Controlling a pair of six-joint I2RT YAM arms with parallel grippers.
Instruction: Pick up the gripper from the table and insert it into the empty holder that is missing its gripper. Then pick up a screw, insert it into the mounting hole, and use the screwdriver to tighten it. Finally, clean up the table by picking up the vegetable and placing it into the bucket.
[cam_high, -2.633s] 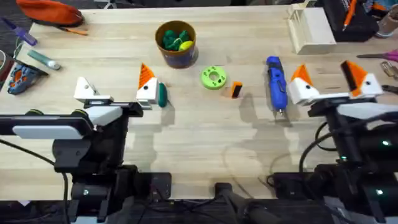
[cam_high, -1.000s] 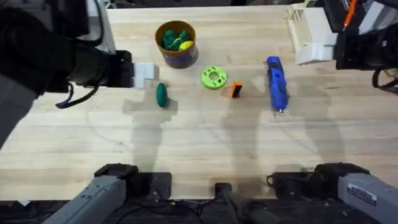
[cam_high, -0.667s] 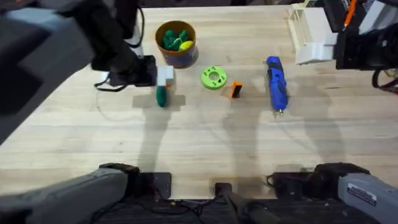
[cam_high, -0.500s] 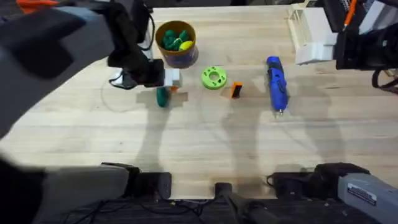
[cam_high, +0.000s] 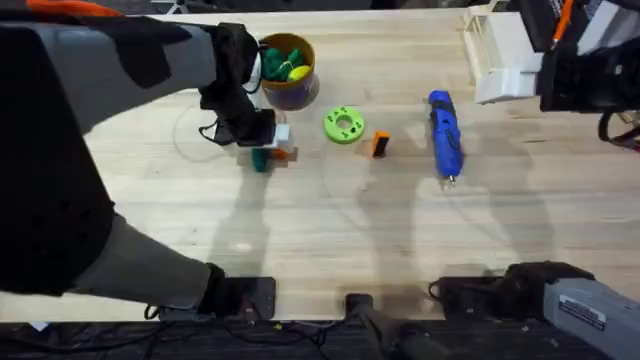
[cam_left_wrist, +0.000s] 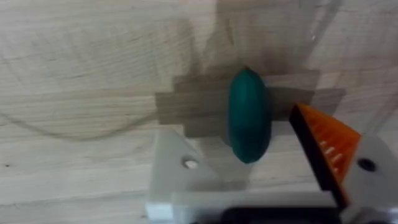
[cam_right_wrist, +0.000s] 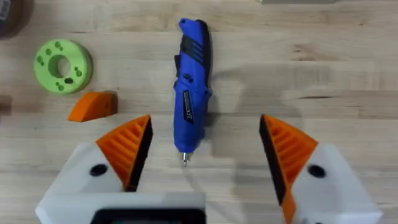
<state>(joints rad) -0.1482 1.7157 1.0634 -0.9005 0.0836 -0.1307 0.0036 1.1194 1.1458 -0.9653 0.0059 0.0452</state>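
bucket (cam_high: 285, 72) holding green and yellow toys, vegetable (cam_high: 260, 158) outside on table (cam_high: 330, 230)

Dark green vegetable (cam_left_wrist: 249, 116) lies flat beside the filled bucket (cam_high: 284, 70); blue screwdriver (cam_right_wrist: 193, 86) lies flat, bit down.

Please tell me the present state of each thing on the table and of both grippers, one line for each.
left gripper: open, straddling the vegetable, one finger lacks its orange pad
right gripper: open, above the screwdriver's bit end
vegetable: lying on the table, not gripped
screwdriver: lying flat, untouched
orange gripper piece: loose on the table
green disc: lying flat
bucket: upright, holding toy items
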